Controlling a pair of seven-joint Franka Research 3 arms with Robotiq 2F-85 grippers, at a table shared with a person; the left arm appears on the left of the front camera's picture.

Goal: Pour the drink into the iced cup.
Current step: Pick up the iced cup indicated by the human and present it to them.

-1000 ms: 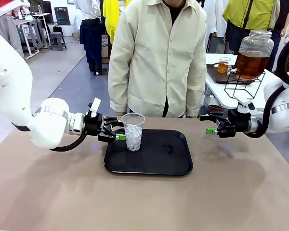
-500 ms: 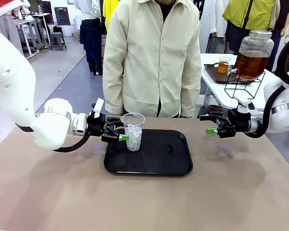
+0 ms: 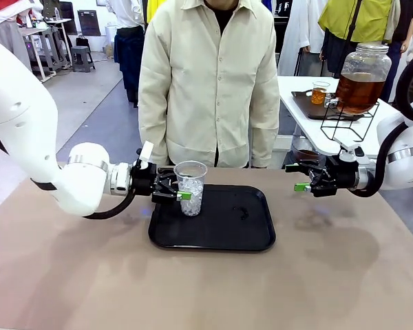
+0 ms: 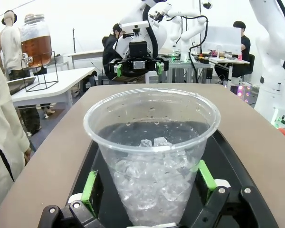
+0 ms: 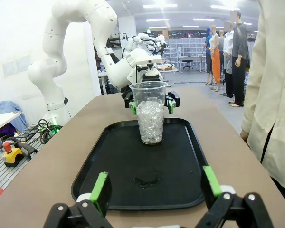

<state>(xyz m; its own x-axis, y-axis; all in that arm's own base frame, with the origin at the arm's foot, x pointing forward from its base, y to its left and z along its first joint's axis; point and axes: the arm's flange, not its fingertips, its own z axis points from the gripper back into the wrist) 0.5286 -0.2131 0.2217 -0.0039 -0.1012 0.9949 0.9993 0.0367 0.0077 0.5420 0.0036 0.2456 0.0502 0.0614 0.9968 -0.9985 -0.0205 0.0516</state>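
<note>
A clear plastic cup [image 3: 191, 187] holding ice cubes stands upright on the left part of a black tray [image 3: 220, 230]. My left gripper [image 3: 181, 188] is open, and its green pads [image 4: 90, 187] flank the cup [image 4: 152, 156] low on its wall, close to it. My right gripper [image 3: 297, 177] hovers open past the tray's right edge with nothing between its fingers [image 5: 100, 190]. The amber drink fills a glass jar [image 3: 360, 72] on a wire stand on the side table at the right. A small cup of amber liquid [image 3: 320, 93] stands beside it.
A person in a cream jacket [image 3: 206, 82] stands at the table's far edge behind the tray. A few dark drops or specks [image 5: 145, 181] lie on the tray's floor. The brown tabletop [image 3: 193, 289] lies open in front of the tray.
My left gripper has slid right until its fingers straddle the iced cup. The person has stepped a little to the left. The right arm has stayed still.
</note>
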